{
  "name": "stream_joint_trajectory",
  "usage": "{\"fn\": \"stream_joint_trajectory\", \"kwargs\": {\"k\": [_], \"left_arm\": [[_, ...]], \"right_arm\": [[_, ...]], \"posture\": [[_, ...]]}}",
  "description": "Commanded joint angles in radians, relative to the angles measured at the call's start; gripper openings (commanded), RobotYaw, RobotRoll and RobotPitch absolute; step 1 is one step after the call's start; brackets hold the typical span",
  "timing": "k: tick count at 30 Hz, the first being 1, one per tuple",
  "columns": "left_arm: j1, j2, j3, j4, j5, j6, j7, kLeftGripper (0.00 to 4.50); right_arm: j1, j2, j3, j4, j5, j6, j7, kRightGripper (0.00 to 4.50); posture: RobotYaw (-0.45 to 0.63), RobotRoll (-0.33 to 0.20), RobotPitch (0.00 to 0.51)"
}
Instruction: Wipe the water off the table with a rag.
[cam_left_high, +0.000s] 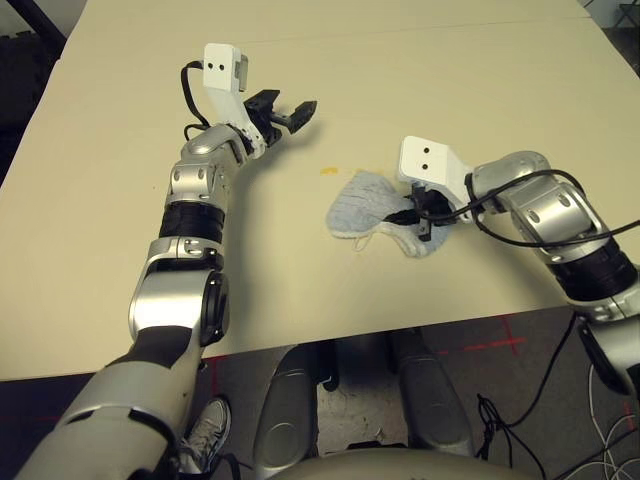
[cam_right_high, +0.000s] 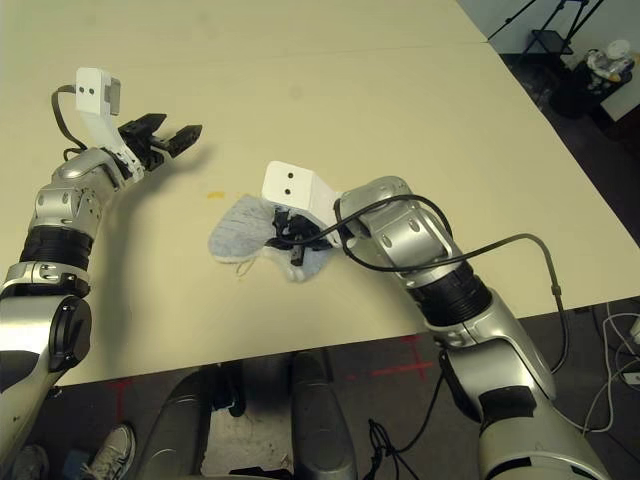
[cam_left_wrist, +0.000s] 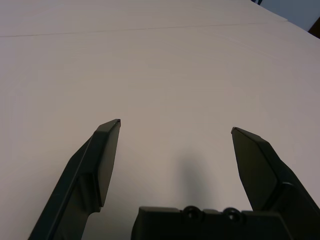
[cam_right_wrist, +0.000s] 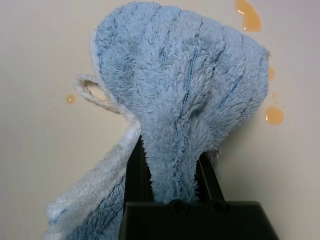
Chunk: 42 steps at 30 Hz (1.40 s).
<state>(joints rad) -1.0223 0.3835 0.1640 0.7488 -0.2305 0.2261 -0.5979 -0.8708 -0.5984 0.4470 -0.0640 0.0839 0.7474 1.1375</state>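
Pale beige table (cam_left_high: 420, 60), matte, faint seam across the far part; dark floor with cables below. One rag (cam_right_wrist: 185, 95), bunched near the front edge, pinched in the right gripper (cam_left_high: 418, 214). Four orange water (cam_right_wrist: 248, 15) droplets beside it. Left gripper (cam_left_high: 283, 112) spread wide, holding nothing.

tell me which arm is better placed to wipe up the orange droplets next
Right. The right gripper is shut on the rag, lying beside the orange droplets. The left gripper is open, holding nothing, above bare table.
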Motion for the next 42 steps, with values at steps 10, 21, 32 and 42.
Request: {"fn": "stream_joint_trajectory", "kwargs": {"k": [10, 21, 32, 42], "left_arm": [[0.012, 0.004, 0.009, 0.031, 0.0, -0.01, 0.001, 4.5], [0.006, 0.002, 0.008, 0.047, 0.001, -0.016, -0.001, 4.5], [0.013, 0.003, 0.012, 0.041, 0.001, -0.017, 0.008, 4.5], [0.011, 0.006, 0.015, 0.047, 0.002, -0.024, 0.015, 4.5]], "right_arm": [[0.12, -0.096, 0.086, -0.241, 0.06, 0.112, 0.109, 0.17], [0.11, -0.12, 0.126, -0.309, 0.118, 0.159, 0.155, 0.17], [0.013, -0.001, 0.078, 0.034, -0.025, 0.003, -0.025, 0.17], [-0.107, 0.099, -0.028, 0.311, -0.046, -0.018, -0.192, 0.17]], "posture": [[-0.07, 0.0, 0.343], [-0.07, 0.0, 0.343], [-0.06, 0.0, 0.343], [-0.05, 0.0, 0.343]]}}
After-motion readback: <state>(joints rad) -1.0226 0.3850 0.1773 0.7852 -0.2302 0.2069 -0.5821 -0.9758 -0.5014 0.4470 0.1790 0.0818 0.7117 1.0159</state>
